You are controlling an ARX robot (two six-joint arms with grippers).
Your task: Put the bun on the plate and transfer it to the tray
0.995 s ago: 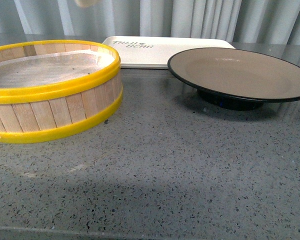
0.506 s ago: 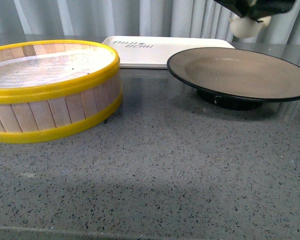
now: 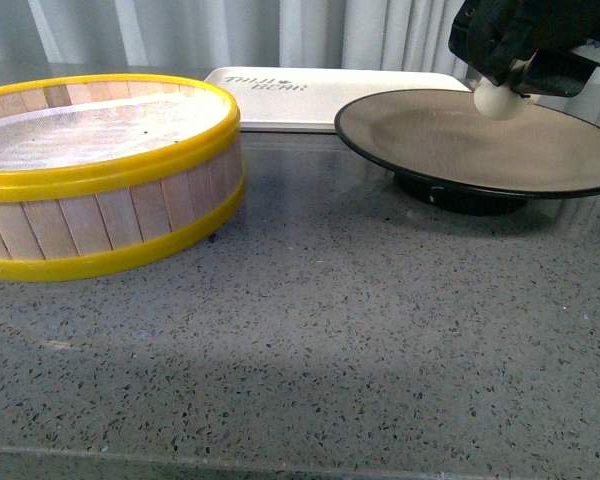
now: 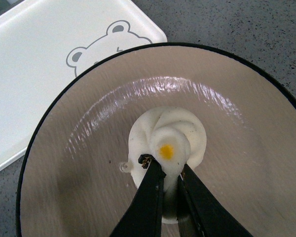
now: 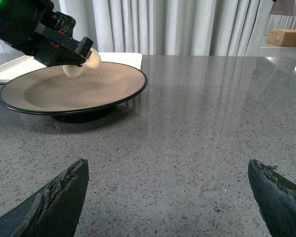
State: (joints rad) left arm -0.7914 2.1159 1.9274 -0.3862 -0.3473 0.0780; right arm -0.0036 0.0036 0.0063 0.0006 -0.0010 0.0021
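My left gripper [image 3: 508, 88] is shut on the cream-white bun [image 3: 500, 100] and holds it just over the far right part of the tan plate [image 3: 450, 140]. In the left wrist view the black fingers [image 4: 153, 192] pinch the bun [image 4: 182, 131], which has a yellow dot on top, above the plate's middle [image 4: 89, 163]. The off-white tray [image 3: 310, 98] lies behind the plate; its bear print shows in the left wrist view [image 4: 49, 49]. My right gripper [image 5: 168, 170] is open and empty over bare counter, to the right of the plate [image 5: 49, 91], with the bun [image 5: 81, 66] in sight.
A yellow-rimmed wooden steamer basket [image 3: 100, 170] stands at the left on the grey speckled counter [image 3: 330, 330]. Grey curtains hang behind. A small brown box [image 5: 285, 37] sits far off in the right wrist view.
My left gripper with the bun has come from above the basket, across to the right, and lowered over the plate.
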